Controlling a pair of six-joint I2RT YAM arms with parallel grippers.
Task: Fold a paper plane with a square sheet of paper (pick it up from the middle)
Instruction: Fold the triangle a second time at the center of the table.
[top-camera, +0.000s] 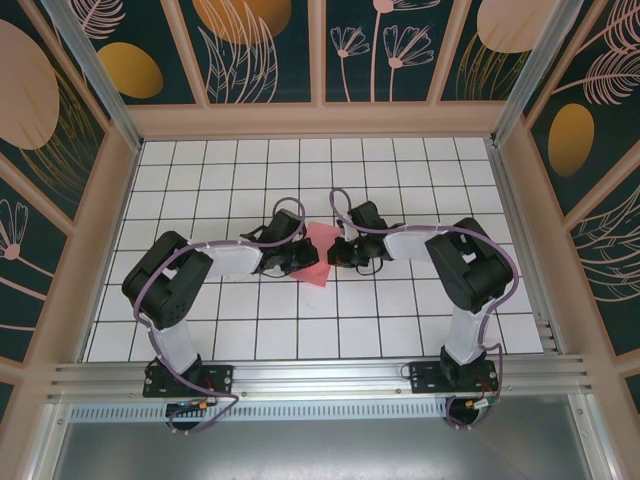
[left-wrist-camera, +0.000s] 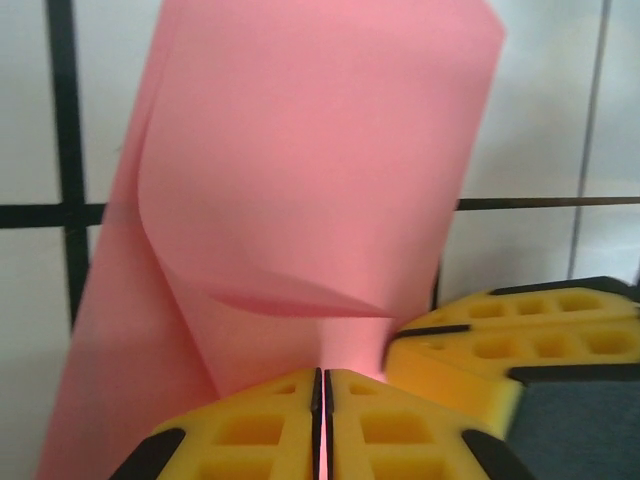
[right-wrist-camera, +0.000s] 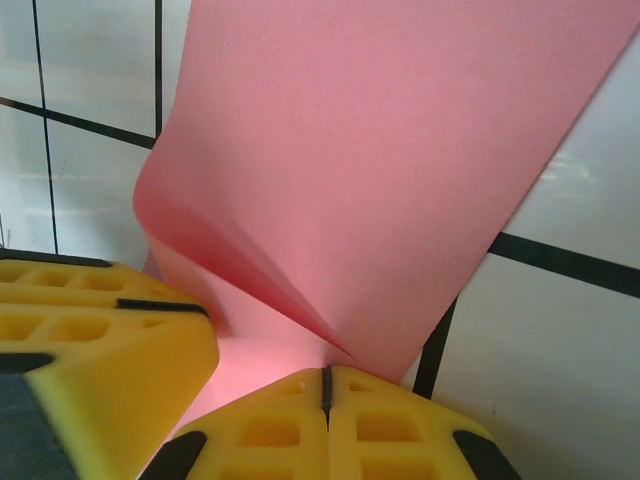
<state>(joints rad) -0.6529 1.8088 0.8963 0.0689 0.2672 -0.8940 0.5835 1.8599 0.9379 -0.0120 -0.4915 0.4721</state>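
Observation:
The square sheet of paper (top-camera: 321, 250) is pink-red and lies at the middle of the white grid table (top-camera: 400, 170), bent up into a curl between the two grippers. My left gripper (top-camera: 301, 262) reaches it from the left. In the left wrist view its jaws (left-wrist-camera: 322, 376) stand almost together, with the pink paper (left-wrist-camera: 300, 150) running into the slit. My right gripper (top-camera: 338, 252) comes from the right. In the right wrist view it (right-wrist-camera: 326, 372) is shut where a crease of the paper (right-wrist-camera: 400, 150) ends. Each wrist view also shows the other gripper's yellow fingers (left-wrist-camera: 500, 345) (right-wrist-camera: 90, 340) close by.
Wooden frame walls (top-camera: 320, 118) with leaf panels ring the table on three sides. An aluminium rail (top-camera: 320, 378) carrying both arm bases runs along the near edge. Both arms bend inward, and bare tiles lie all round the paper.

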